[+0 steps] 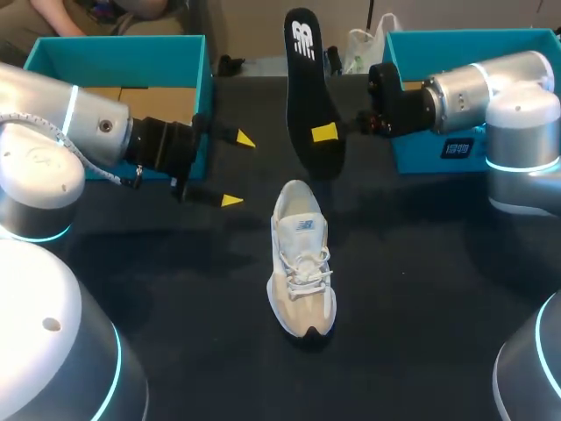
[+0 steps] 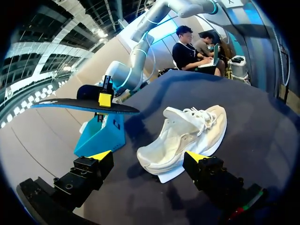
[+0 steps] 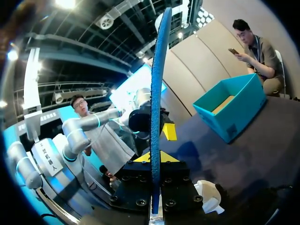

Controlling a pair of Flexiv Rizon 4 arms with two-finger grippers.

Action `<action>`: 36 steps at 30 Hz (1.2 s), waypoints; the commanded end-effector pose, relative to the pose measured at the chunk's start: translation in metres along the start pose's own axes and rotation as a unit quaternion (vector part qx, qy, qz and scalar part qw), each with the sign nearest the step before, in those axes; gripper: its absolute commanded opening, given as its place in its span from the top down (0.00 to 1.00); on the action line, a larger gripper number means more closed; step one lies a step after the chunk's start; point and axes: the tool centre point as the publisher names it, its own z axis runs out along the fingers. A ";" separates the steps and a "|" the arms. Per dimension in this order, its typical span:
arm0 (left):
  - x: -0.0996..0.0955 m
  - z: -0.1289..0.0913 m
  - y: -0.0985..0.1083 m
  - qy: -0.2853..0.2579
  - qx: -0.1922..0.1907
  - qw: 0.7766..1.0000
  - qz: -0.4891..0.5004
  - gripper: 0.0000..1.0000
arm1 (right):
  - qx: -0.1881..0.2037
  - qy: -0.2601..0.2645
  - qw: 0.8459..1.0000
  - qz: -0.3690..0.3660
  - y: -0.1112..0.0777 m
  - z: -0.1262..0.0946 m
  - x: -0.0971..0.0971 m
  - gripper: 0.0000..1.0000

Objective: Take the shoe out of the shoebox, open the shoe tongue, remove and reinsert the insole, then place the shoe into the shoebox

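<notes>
My right hand (image 1: 337, 132) is pinching the black insole (image 1: 311, 96) near its toe end and holds it upright in the air, above the far middle of the counter (image 1: 421, 289). My left hand (image 1: 238, 169) hangs spread at left, gripping nothing, with its tips pointing toward the shoe.

The white shoe (image 1: 301, 259) sits on the counter mid-scene, toe toward me, just near of the insole and touching neither hand.

Progress, as I judge it:
- **Done:** shoe out of the box, insole pulled.
- **Can't tell:** the tongue's state.
- **Left:** reinsert the insole, box the shoe.

Containers:
- **Left teal box (image 1: 114, 42), far left:** only a brown floor shows, and my left arm partly hides it.
- **Right teal box (image 1: 456, 37), far right:** the inside is hidden behind my right arm, so I can't tell the contents.
</notes>
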 end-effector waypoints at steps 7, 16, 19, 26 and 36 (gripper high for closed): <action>0.016 0.005 0.016 0.015 -0.016 0.999 -0.037 0.00 | 0.005 -0.010 0.999 -0.049 -0.004 0.008 -0.011 1.00; 0.039 0.025 0.035 0.042 -0.022 0.996 -0.080 0.00 | -0.004 -0.001 0.996 -0.085 -0.017 0.017 -0.019 1.00; 0.043 0.032 0.040 0.043 -0.027 0.995 -0.091 0.00 | -0.004 -0.001 0.996 -0.085 -0.017 0.017 -0.019 1.00; 0.041 0.041 0.044 0.023 -0.026 0.991 -0.130 0.00 | -0.004 -0.001 0.996 -0.085 -0.017 0.017 -0.019 1.00; 0.047 0.056 0.048 0.022 -0.031 0.986 -0.162 0.00 | -0.007 -0.006 0.996 -0.089 -0.020 0.021 -0.030 1.00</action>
